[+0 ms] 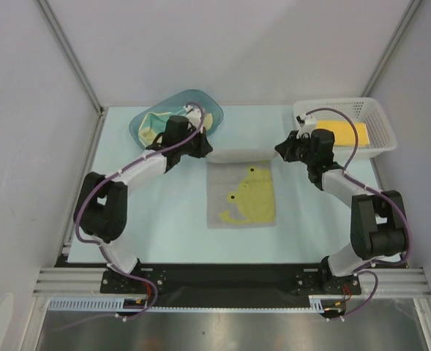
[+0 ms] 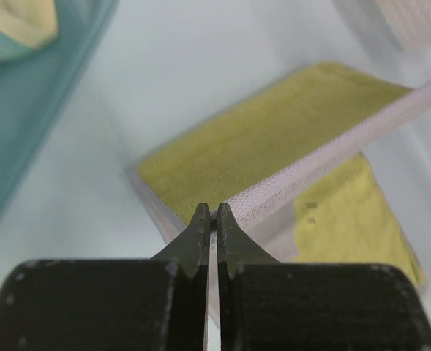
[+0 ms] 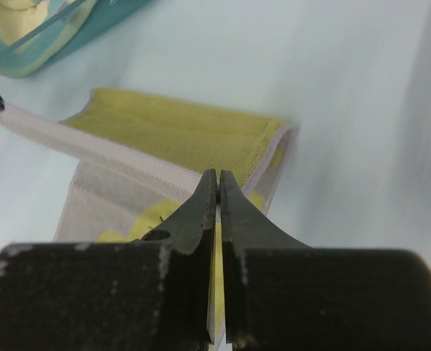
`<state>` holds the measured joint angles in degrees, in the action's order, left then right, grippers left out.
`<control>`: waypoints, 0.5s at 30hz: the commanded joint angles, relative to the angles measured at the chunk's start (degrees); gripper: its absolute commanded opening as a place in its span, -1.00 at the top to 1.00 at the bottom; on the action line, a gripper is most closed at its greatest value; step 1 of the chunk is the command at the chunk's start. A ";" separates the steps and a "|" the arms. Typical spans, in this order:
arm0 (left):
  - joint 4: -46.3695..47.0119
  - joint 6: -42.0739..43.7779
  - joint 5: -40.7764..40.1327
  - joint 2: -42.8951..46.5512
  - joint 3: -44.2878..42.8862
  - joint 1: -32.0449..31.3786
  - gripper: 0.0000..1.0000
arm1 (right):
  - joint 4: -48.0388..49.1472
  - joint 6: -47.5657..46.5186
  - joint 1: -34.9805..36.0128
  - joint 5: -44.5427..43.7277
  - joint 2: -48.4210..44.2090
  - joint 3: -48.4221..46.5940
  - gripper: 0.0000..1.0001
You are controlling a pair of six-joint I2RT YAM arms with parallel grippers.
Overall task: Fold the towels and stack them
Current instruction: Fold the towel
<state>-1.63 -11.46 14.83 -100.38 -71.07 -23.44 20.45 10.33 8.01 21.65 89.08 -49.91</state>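
Note:
A grey towel [image 1: 242,199] with a yellow frog print lies in the middle of the table, its far edge lifted and stretched taut between both grippers. My left gripper [image 1: 206,148] is shut on the far left corner, seen up close in the left wrist view [image 2: 214,216]. My right gripper [image 1: 280,151] is shut on the far right corner [image 3: 218,177]. The raised part shows its olive-yellow underside [image 2: 266,142] [image 3: 178,131]. More towels [image 1: 155,128] sit crumpled in the teal tub [image 1: 143,117]. A folded bright yellow towel [image 1: 345,134] lies in the white basket [image 1: 382,121].
The teal tub stands at the back left, right behind the left wrist. The white mesh basket is at the back right, beside the right wrist. Grey walls and metal frame posts close in the table on three sides.

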 commanded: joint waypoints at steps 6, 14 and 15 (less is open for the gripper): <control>6.73 -3.83 0.91 12.83 14.97 -2.66 0.99 | -9.71 1.89 2.97 -5.21 -13.13 6.13 1.00; 5.67 -4.09 -2.17 16.35 21.93 -6.17 0.99 | -17.19 5.66 5.43 -8.99 -23.15 15.62 1.00; 4.98 -4.09 -2.78 16.70 22.63 -6.61 0.99 | -17.72 6.02 5.78 -9.17 -24.73 16.33 1.00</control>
<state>2.70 -15.07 14.22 -86.46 -49.91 -28.86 6.33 14.63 12.88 15.25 67.68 -35.70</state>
